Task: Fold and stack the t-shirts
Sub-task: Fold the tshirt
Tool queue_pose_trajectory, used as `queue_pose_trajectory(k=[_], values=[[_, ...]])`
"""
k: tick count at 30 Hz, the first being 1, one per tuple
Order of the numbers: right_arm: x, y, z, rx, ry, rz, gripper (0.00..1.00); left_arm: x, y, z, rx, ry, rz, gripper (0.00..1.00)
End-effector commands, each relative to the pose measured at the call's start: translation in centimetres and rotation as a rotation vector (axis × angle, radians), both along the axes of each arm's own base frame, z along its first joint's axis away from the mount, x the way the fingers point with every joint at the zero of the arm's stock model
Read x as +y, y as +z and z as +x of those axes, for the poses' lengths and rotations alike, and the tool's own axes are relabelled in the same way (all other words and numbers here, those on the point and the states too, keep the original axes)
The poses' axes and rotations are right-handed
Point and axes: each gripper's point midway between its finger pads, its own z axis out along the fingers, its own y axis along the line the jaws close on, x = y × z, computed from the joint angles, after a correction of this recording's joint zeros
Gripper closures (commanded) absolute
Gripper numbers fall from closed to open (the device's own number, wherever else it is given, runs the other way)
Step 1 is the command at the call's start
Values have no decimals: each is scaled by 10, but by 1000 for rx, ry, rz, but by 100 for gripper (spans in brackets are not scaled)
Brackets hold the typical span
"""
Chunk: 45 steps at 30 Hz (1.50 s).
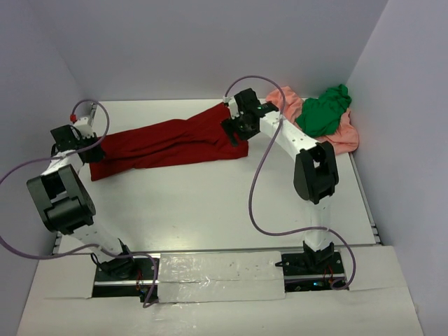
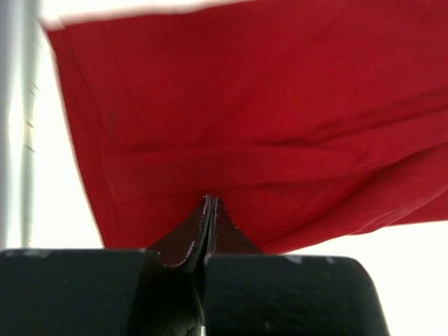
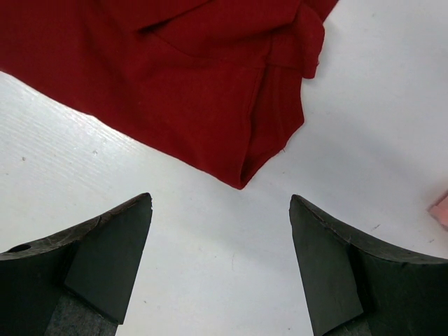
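The dark red t-shirt (image 1: 168,143) lies stretched out in a long band across the back of the table. My left gripper (image 1: 89,149) is shut on its left end; in the left wrist view the closed fingertips (image 2: 210,203) pinch the edge of the red cloth (image 2: 280,105). My right gripper (image 1: 234,133) is open and empty at the shirt's right end, its jaws wide apart (image 3: 220,203) over bare table just short of a folded corner of the red cloth (image 3: 175,77). The green t-shirt (image 1: 323,112) lies crumpled on the salmon-pink t-shirt (image 1: 343,136) in the back right corner.
White walls close in the table on the left, back and right. A purple cable (image 1: 255,189) loops from the right arm over the table's middle. A sliver of pink cloth (image 3: 441,208) shows at the right edge of the right wrist view.
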Motion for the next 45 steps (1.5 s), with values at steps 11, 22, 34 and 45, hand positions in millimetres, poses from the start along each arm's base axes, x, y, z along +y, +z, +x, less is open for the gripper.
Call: queue_pose_trajectory(k=[11, 22, 34, 45], values=[[-11, 57, 14, -121, -32, 73, 14, 9, -50, 7, 166, 28, -30, 100], [-12, 74, 12, -140, -45, 84, 14, 39, -73, 42, 98, 94, 63, 100], [-9, 62, 11, -104, -45, 83, 14, 55, -19, 93, -121, 157, 144, 100], [-9, 64, 10, -111, -38, 88, 14, 55, -24, 115, -168, 172, 169, 100]])
